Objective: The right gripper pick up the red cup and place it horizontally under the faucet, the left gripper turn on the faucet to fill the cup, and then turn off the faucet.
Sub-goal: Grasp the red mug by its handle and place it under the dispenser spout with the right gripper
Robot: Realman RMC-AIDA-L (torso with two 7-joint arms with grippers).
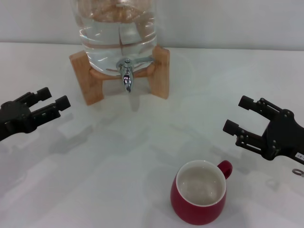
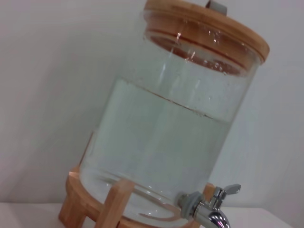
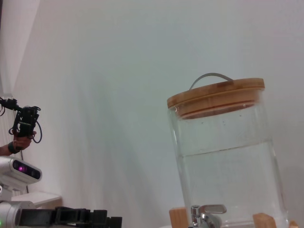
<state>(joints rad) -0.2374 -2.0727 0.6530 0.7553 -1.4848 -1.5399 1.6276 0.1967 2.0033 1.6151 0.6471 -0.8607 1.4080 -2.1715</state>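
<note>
The red cup [image 1: 199, 193] stands upright near the front of the white table, cream inside, handle toward the right. The faucet [image 1: 127, 76] is a chrome tap on a clear water jar [image 1: 118, 33] resting on a wooden stand [image 1: 161, 71] at the back; it also shows in the left wrist view [image 2: 213, 209] and the right wrist view [image 3: 204, 216]. My right gripper [image 1: 238, 115] is open, above the table to the right of the cup and apart from it. My left gripper [image 1: 53, 99] is open at the left, well clear of the faucet.
The jar has a wooden lid [image 3: 216, 97] with a metal handle and is mostly full of water. The other arm's black claw [image 3: 71, 217] shows low in the right wrist view. A white wall stands behind the table.
</note>
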